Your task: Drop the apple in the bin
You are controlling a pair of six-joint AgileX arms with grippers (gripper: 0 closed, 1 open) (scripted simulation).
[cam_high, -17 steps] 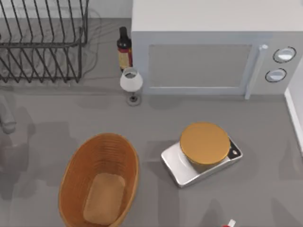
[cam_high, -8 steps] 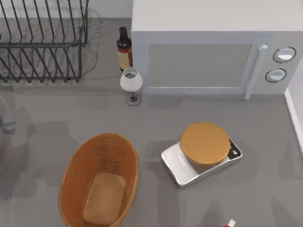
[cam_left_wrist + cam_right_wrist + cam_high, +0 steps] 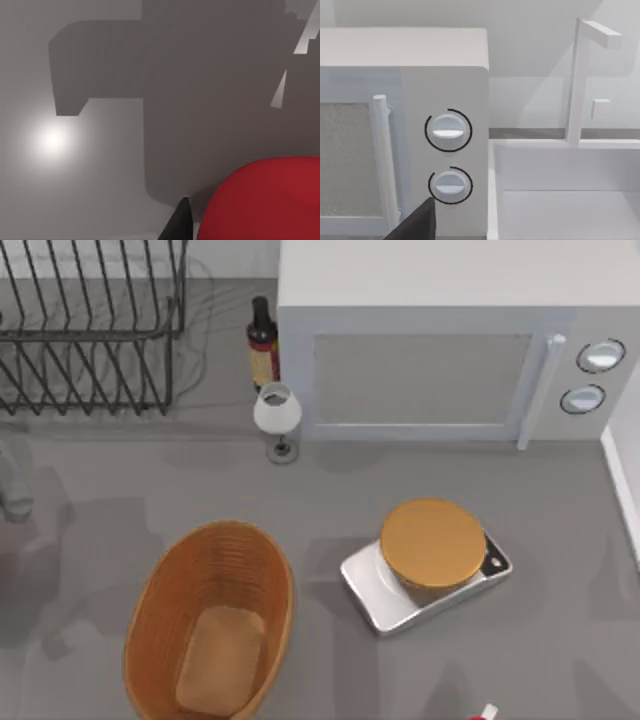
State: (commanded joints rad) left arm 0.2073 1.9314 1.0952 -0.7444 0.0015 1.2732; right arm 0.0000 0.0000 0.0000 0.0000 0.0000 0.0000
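Bin [image 3: 160, 625]: large oval basket of orange-brown woven wicker, ribbed sides, flat paler tan bottom; nothing inside. Stands left of the kitchen scale [image 3: 375, 585], well apart from it.

Kitchen scale: rounded silver slab carrying a smooth round orange-topped cylinder [image 3: 432, 543]. Tiny red-and-white thing [image 3: 484, 712] just in front of the scale, at the picture's lower edge.

Behind the scale: boxy white microwave [image 3: 455, 350] with two round dials. Beside its left face, a dark glass bottle [image 3: 262, 343] and a small stemmed wine glass; farther left, a black wire dish rack [image 3: 90, 330].

Apple [image 3: 265, 200]: smooth, round, plain bright red, seen in the left wrist view close against one dark finger tip [image 3: 179, 224] of the left gripper, over bare grey table. Contact not discernible; finger spread of the left gripper cannot be told.

Right wrist view: one dark finger [image 3: 417, 222] before the microwave dials, white sink [image 3: 570, 200] alongside. Right gripper spread cannot be told.
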